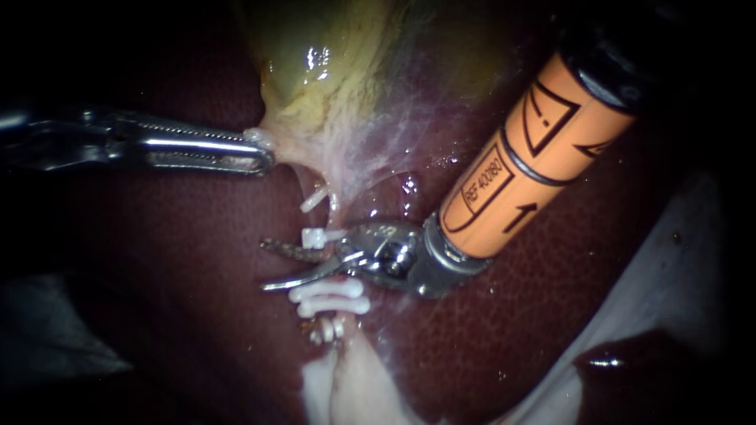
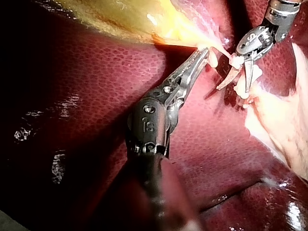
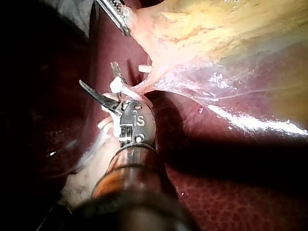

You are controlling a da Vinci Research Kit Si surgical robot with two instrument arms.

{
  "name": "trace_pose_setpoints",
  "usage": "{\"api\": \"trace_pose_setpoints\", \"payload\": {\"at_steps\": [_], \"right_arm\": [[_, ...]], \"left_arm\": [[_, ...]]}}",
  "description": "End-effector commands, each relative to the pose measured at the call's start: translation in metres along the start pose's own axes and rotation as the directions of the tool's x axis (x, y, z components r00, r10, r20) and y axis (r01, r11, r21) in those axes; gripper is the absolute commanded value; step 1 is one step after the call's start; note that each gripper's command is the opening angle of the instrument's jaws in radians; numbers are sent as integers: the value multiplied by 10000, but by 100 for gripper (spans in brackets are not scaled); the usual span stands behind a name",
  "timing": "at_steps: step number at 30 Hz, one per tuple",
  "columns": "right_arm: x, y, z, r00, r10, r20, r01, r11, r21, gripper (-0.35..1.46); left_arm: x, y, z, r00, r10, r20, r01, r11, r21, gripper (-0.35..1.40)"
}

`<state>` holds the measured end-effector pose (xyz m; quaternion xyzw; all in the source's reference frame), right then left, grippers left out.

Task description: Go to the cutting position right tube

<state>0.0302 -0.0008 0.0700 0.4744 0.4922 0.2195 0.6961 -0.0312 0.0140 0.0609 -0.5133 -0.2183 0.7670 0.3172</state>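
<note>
Step in hand: the approach to the cut site, and I'd call it nearly done. My right instrument (image 1: 272,266) comes in from the upper right. Its tool is wide open, two thin blades spread with a clear gap and gripping nothing. They sit at the clipped tube (image 1: 332,211), which runs from the gallbladder (image 1: 331,71) neck down across the liver (image 1: 157,260). One white clip (image 1: 313,237) lies just above the blades and a pair of clips (image 1: 331,290) just below, so the open tool brackets the bare stretch between them. The tube looks to cross between the blades near the hinge. I can't tell whether either blade touches it, or whether this is the right tube.

My left instrument (image 1: 256,149) enters from the left. Its tool is closed on gallbladder tissue at the neck and pulls it taut away from the clips.

Next move, my judgement: a small advance so the tube sits fully inside the blades, midway between the clips and square to it. Risk is nicking a clip or the liver underneath.
</note>
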Motion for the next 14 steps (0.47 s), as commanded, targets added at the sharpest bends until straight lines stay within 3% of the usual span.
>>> {"api": "trace_pose_setpoints", "payload": {"at_steps": [1,14], "right_arm": [[1,-2,0,10000,-1,9,1,10000,9,137],[2,-4,-1,10000,0,-11,0,10000,45,138]], "left_arm": [[0,-1,0,10000,2,0,-2,10000,-7,-35],[0,-2,0,10000,4,1,-4,10000,-14,-35]]}}
